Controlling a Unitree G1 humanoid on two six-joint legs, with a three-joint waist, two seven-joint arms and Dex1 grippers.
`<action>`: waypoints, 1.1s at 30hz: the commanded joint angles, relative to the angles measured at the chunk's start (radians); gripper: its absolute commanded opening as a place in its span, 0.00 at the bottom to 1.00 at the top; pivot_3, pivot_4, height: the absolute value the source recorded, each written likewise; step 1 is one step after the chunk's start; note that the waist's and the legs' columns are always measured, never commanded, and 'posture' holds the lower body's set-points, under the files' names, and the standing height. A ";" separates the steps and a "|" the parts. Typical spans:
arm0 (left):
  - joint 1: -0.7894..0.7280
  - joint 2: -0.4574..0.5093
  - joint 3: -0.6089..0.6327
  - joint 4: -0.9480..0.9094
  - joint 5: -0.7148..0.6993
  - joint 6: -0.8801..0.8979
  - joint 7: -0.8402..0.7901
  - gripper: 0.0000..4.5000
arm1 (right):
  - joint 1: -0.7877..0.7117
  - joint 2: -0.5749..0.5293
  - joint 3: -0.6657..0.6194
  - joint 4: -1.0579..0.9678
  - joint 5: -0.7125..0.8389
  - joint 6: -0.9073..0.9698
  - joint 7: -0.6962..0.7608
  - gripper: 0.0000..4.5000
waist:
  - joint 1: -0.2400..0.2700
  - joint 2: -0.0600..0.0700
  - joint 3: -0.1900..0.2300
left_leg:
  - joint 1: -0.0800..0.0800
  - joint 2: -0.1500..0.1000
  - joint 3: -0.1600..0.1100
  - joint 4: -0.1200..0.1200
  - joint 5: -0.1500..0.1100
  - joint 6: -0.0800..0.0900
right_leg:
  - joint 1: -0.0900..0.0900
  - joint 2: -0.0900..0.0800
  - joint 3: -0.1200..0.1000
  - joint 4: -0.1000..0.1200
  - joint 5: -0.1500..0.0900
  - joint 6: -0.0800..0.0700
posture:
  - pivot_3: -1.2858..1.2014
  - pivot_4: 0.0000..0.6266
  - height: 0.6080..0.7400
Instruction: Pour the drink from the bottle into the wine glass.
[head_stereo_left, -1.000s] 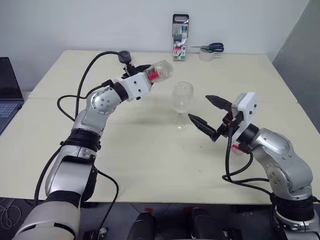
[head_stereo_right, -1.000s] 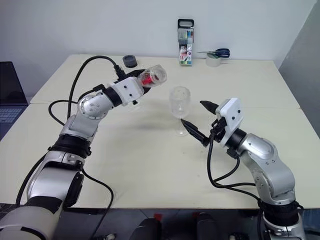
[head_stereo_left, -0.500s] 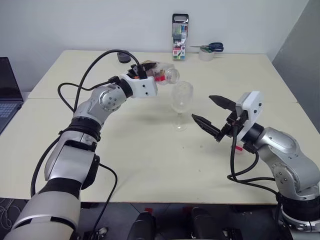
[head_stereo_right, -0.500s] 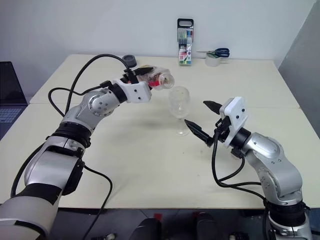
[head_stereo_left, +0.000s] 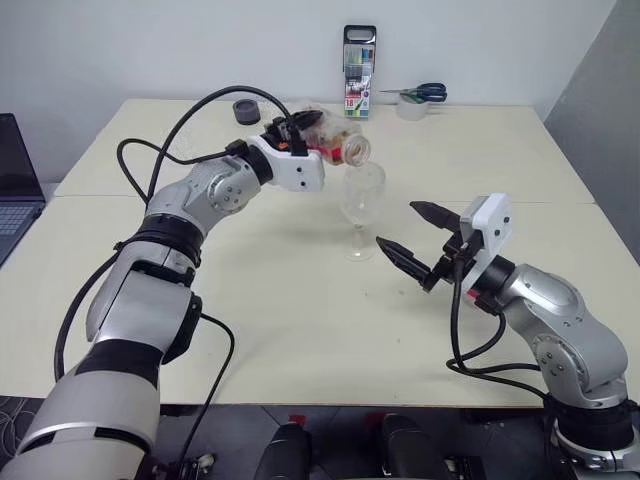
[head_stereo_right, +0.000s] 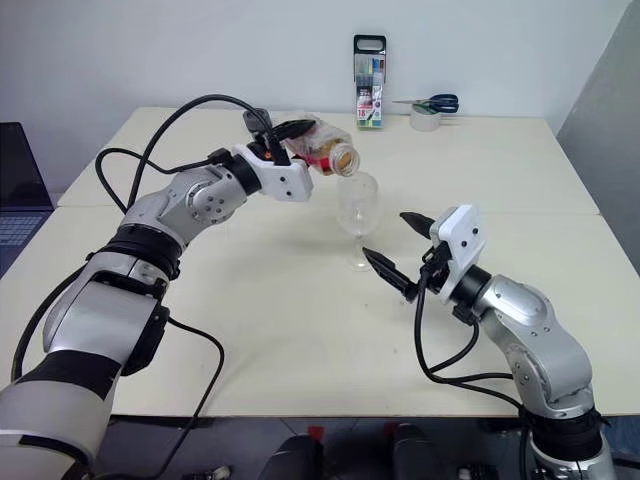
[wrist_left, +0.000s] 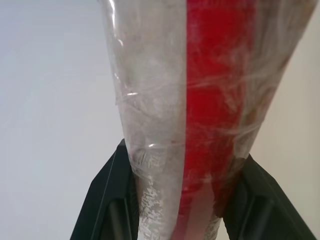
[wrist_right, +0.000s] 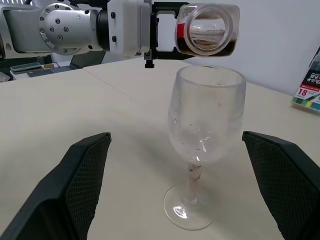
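Note:
My left gripper (head_stereo_left: 300, 135) is shut on the bottle (head_stereo_left: 335, 143), a clear plastic one with a red label strip (wrist_left: 215, 100). The bottle lies almost level with no cap on, and its open mouth (wrist_right: 207, 30) hangs just above the rim of the wine glass (head_stereo_left: 362, 205). A little reddish-brown drink (wrist_right: 206, 51) lies along the bottle's lower side. The glass stands upright on the table (head_stereo_left: 300, 330), its bowl (wrist_right: 205, 120) clear with a few droplets. My right gripper (head_stereo_left: 396, 225) is open just to the right of the glass, not touching it.
A marker pack (head_stereo_left: 360, 60), scissors (head_stereo_left: 420, 94) and a tape roll (head_stereo_left: 410, 108) sit at the table's far edge. A small black round thing (head_stereo_left: 245, 108) lies at the back left. A laptop (head_stereo_left: 15, 180) is at the left edge.
My left gripper has carried the bottle to the right and rolled it, so the mouth now tips over the glass rim. The right gripper has stayed in place, open.

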 joint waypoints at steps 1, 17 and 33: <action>-0.051 0.021 -0.001 -0.009 0.008 -0.009 0.044 0.37 | 0.007 0.005 -0.005 -0.036 -0.003 -0.023 -0.009 1.00 | 0.000 0.000 0.000 | 0.000 0.000 0.000 0.000 0.000 0.000 | 0.000 0.000 0.000 0.000 0.000 0.000 | 0.52 0.24 1.00; -0.103 0.040 -0.056 0.056 0.083 -0.006 0.151 0.37 | 0.007 0.013 -0.017 -0.033 0.004 -0.033 -0.022 1.00 | -0.001 0.000 0.000 | 0.000 0.000 0.000 0.000 0.000 0.000 | 0.000 0.000 0.000 0.000 0.000 0.000 | 0.52 0.24 1.00; -0.150 0.049 -0.100 0.096 0.116 -0.003 0.204 0.37 | 0.016 0.020 -0.047 -0.041 0.032 -0.053 -0.014 1.00 | -0.001 0.000 0.000 | 0.000 0.000 0.000 0.001 0.000 -0.001 | 0.000 0.000 0.000 0.001 0.000 0.000 | 0.52 0.24 1.00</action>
